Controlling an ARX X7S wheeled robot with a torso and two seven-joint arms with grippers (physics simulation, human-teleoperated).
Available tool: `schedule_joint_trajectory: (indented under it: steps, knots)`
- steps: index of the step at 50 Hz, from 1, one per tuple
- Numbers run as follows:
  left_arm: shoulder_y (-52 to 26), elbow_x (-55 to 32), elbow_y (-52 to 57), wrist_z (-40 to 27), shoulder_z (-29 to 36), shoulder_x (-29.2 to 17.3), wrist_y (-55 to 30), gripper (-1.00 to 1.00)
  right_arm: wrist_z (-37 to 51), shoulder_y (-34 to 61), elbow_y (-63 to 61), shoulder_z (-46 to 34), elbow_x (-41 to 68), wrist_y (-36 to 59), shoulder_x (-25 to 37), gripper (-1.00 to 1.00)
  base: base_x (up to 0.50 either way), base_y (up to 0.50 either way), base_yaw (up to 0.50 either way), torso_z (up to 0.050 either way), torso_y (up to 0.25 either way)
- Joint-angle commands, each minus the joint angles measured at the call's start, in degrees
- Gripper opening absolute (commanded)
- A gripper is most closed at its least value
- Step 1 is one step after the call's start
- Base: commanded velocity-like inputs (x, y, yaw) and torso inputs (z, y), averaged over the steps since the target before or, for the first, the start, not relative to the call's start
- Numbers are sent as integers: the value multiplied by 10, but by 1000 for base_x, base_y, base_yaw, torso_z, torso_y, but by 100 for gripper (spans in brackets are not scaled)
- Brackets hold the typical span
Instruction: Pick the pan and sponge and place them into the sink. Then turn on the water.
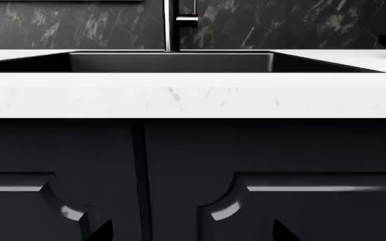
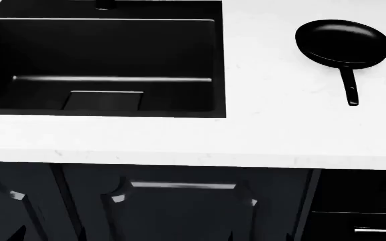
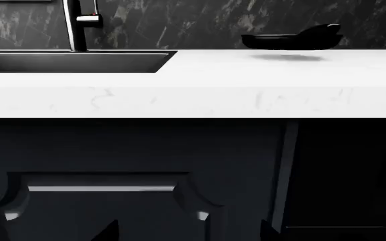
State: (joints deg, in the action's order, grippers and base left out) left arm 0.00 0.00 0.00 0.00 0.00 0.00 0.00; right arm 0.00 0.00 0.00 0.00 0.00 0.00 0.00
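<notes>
1 pan (image 2: 343, 41), black, single handle. 1 sink (image 2: 106, 65), one basin. 1 faucet (image 1: 171, 25), chrome/dark, one side lever. 1 white surface (image 2: 273, 130). Cabinet fronts below: 2 panelled doors (image 2: 179, 206) in head view, plus 1 black appliance front at the right. 0 sponges visible in any view. 2 hands visible, only the fingertips.

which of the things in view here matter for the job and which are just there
For the job:
- glossy black round frying pan, on the white counter right of the basin
- deep matte black rectangular sink, nothing in it
- chrome and black faucet, behind the sink
- the sponge: not visible in any view

Just there:
- white marble countertop
- dark panelled cabinet doors
- dark marbled backsplash
</notes>
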Motion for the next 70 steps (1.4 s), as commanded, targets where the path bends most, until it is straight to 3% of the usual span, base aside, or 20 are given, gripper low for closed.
schedule_joint_trajectory:
  steps: [1, 21, 40, 70]
  knots:
    - [-1, -10, -3, -10, 9, -10, -2, 100, 14, -2, -4, -10, 6, -6, 9, 100, 0, 0, 0, 0, 0]
    - [-29, -21, -16, -75, 67, -23, -29, 100, 46, 0, -3, -40, 34, 5, 37, 100, 0, -169, 0, 0, 0]
    - [-34, -41, -20, -93, 89, -39, -31, 100, 57, 3, 0, -64, 38, -1, 53, 100, 91, -315, 0, 0, 0]
    - [-24, -62, -10, -108, 103, -68, -25, 100, 82, 7, 7, -83, 54, -3, 67, 100, 13, -125, 0, 0, 0]
